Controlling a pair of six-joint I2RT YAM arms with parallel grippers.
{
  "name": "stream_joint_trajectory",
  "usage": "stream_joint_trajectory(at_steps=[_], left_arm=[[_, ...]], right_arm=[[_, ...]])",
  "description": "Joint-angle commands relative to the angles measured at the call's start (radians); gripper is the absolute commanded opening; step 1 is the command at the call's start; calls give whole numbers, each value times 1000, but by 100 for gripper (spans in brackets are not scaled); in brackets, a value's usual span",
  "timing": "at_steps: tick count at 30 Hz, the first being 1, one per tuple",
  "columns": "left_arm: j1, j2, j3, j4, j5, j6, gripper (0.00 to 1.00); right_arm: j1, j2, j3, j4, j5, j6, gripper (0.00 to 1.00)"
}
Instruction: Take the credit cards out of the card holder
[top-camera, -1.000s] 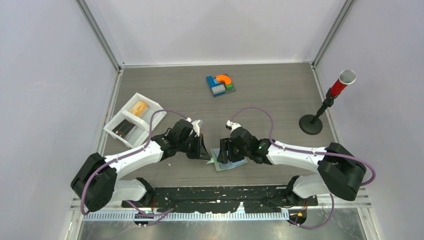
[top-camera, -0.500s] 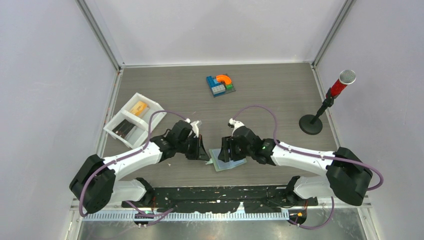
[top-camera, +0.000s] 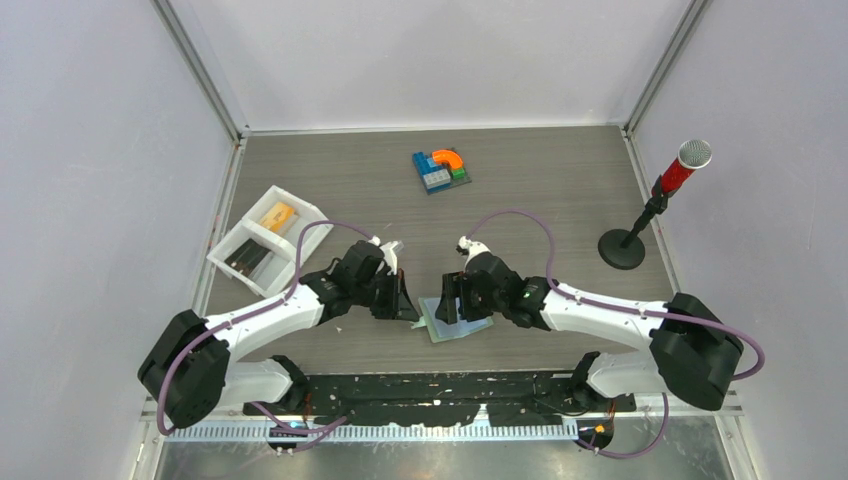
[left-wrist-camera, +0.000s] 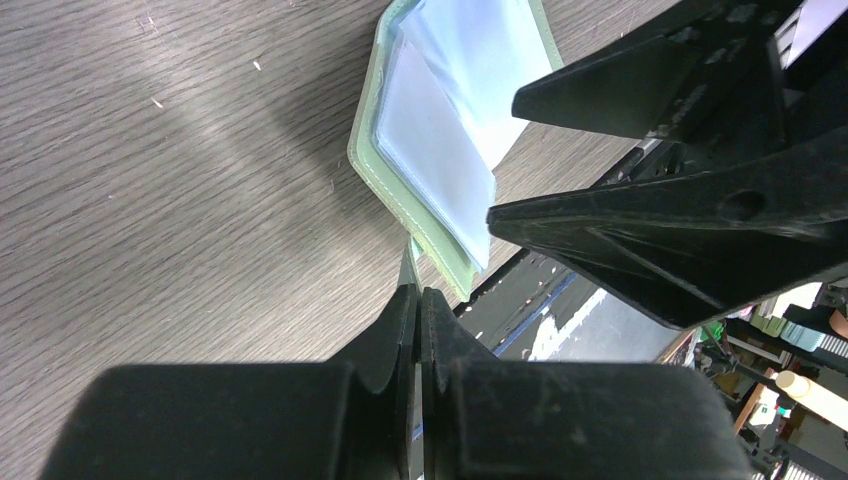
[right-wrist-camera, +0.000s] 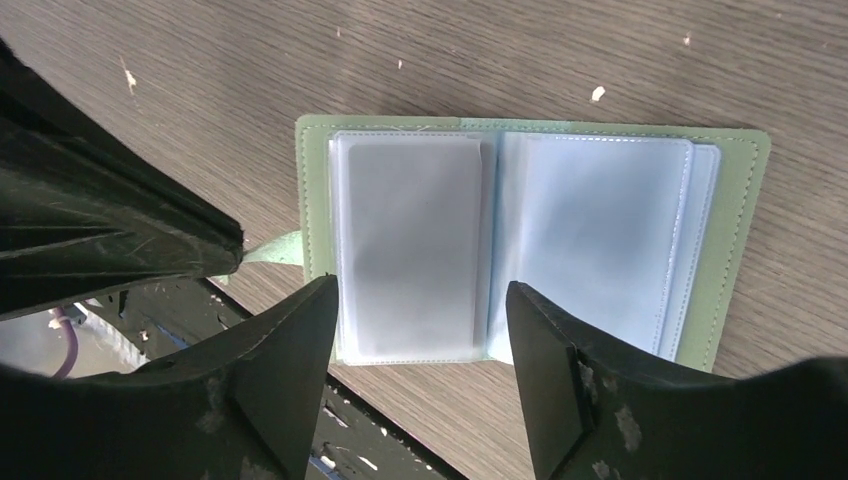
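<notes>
The sage-green card holder (right-wrist-camera: 730, 235) lies open on the table near the front edge, its pale blue sleeve pages (right-wrist-camera: 600, 230) facing up. It also shows in the top view as the card holder (top-camera: 462, 328), between the two wrists. My left gripper (left-wrist-camera: 420, 293) is shut on the holder's small closure tab (right-wrist-camera: 272, 248). My right gripper (right-wrist-camera: 420, 300) hovers open over the left sleeve page (right-wrist-camera: 410, 250); a grey shape shows through it, and I cannot tell whether it is a card. An orange credit card (top-camera: 277, 215) and a dark one (top-camera: 245, 259) lie in the white tray.
The white two-compartment tray (top-camera: 241, 223) stands at the left. A blue-orange-green toy block cluster (top-camera: 441, 170) sits at the back centre. A red microphone on a black stand (top-camera: 622, 248) is at the right. The table's black front edge (right-wrist-camera: 400, 440) runs just below the holder.
My right gripper's jaws have spread wider over the pages. The left gripper has stayed shut on the tab, and the holder has barely moved.
</notes>
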Motion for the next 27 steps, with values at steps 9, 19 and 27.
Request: stream_joint_trajectory(at_steps=[9,19,27], left_arm=[[-5,-38,1,5,3,5,0],[-5,-49,3,-23,-7,16,0],[-5,-56,-7,-55,-31,37,0]], right_arm=[[26,70,39,73,-12,29,75],[35,61,43,17,45,18,63],[35,26,52,-47,136,5,62]])
